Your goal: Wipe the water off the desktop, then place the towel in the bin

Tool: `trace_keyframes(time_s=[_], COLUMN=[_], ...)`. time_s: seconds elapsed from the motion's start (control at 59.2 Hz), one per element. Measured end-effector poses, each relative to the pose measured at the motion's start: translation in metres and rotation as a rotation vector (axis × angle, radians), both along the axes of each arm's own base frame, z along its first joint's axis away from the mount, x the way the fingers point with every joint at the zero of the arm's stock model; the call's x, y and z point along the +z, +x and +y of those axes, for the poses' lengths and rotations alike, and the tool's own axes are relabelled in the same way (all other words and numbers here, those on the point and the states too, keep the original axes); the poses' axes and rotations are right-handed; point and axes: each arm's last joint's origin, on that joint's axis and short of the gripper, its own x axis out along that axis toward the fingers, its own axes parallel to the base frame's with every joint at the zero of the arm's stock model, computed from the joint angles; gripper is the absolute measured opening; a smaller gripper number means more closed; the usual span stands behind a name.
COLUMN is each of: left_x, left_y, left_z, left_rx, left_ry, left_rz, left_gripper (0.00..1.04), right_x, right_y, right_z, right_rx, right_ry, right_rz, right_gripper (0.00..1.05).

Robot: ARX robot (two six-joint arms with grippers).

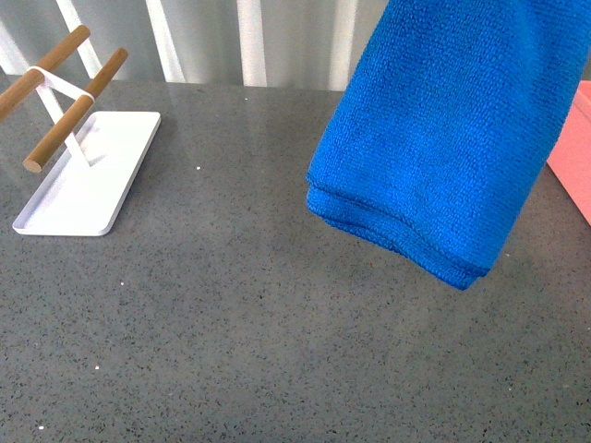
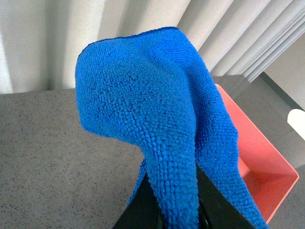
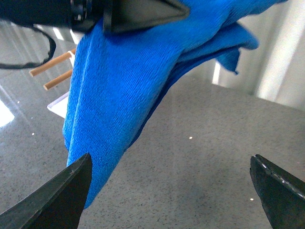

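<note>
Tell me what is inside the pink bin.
Inside the bin, the part in view shows only bare pink floor and walls. The towel covers the rest, so that cannot be judged.

Matte black wedge-shaped fingers [image 3: 57, 195] on right end effector [image 3: 169, 193], thin black cable [image 3: 50, 47] looped beside black left end effector [image 2: 175, 210]

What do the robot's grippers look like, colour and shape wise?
Both are plain matte black with no markings visible. The right gripper has broad wedge-shaped fingers tapering to points. The left gripper has similar pointed black fingers, and a thin black cable loops beside its body.
</note>
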Motion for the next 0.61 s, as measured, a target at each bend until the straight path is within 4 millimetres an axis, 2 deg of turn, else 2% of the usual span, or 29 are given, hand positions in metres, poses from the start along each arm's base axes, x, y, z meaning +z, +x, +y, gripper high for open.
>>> trace_keyframes(time_s=[0.203, 0.456, 0.541, 0.608], left_x=[0.008, 0.010, 0.010, 0.010], left_y=[0.003, 0.004, 0.004, 0.004], left_z=[0.001, 0.000, 0.000, 0.000], left_rx=[-0.003, -0.008, -0.009, -0.012], left_ry=[-0.049, -0.068, -0.079, -0.082], left_rz=[0.024, 0.035, 0.044, 0.049], left_gripper=[0.05, 0.05, 0.05, 0.05], right_x=[-0.022, -0.027, -0.024, -0.023], right_y=[0.017, 0.038, 0.047, 0.050], right_z=[0.036, 0.052, 0.054, 0.055], right_rx=[0.150, 0.193, 0.177, 0.174], right_ry=[-0.047, -0.110, -0.119, -0.119], right_rz=[-0.009, -0.074, -0.109, -0.116], right_gripper=[0.98, 0.98, 0.82, 0.73])
